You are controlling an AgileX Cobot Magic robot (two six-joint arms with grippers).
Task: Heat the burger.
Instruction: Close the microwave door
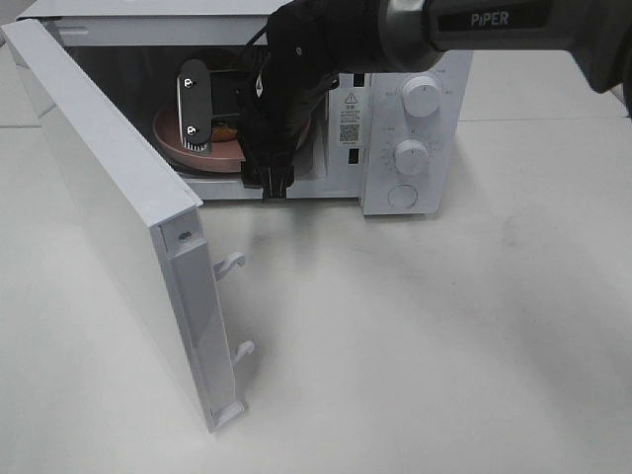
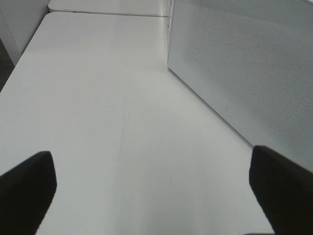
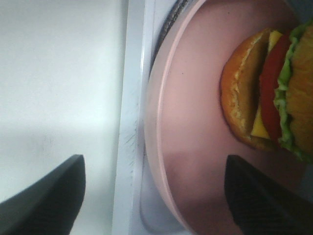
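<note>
The burger (image 3: 274,93), with a golden bun, lettuce, red and yellow layers, rests on a pink plate (image 3: 195,127) inside the open microwave (image 1: 395,69). In the exterior high view only a sliver of the burger (image 1: 223,129) shows behind the right arm, on the plate (image 1: 176,135). My right gripper (image 1: 234,146) reaches into the oven's mouth. Its jaws stand open, and in the right wrist view the right gripper (image 3: 154,205) has the plate's near rim between its fingers, gripping nothing. My left gripper (image 2: 154,196) is open over bare table, out of the exterior high view.
The microwave door (image 1: 109,188) swings out wide to the left, with two latch hooks (image 1: 232,262) on its edge. Two knobs (image 1: 420,99) and a button sit on the oven's right panel. The door's perforated face (image 2: 244,73) stands beside the left gripper on the white table (image 1: 444,336).
</note>
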